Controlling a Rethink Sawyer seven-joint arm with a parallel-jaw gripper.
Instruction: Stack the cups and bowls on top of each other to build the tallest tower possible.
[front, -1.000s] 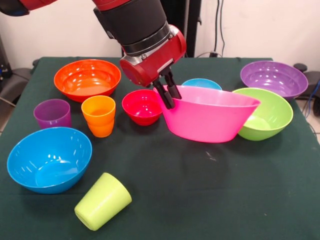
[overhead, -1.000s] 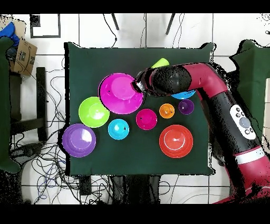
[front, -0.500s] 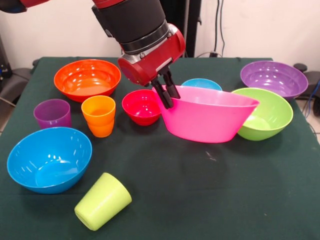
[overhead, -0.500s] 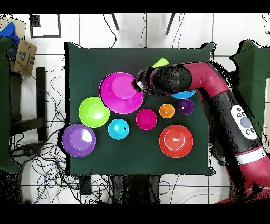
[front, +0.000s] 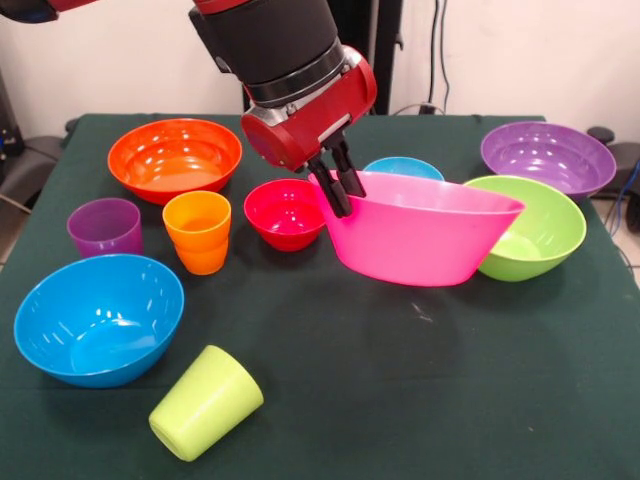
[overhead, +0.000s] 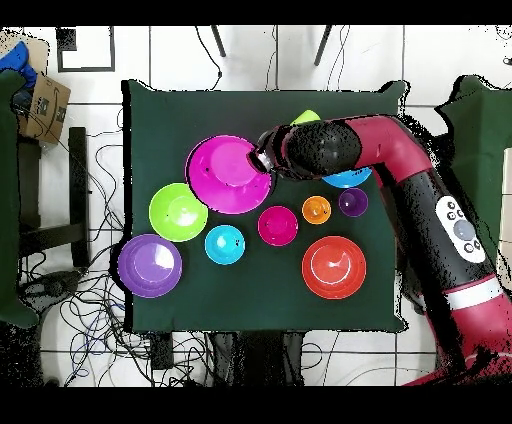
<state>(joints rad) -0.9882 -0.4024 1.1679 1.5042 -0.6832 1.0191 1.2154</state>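
Where the front view looks across the table, the tool is clenched on the pink bowl's rim at its 9 o'clock edge, with the red bowl just beside at 9 o'clock. Seen from overhead, the tool grips the pink bowl at its 3 o'clock rim, and the red bowl sits at 5 o'clock.

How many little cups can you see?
3. The purple cup and orange cup stand side by side at the left; the lime green cup lies tipped over near the front edge. None seem hidden.
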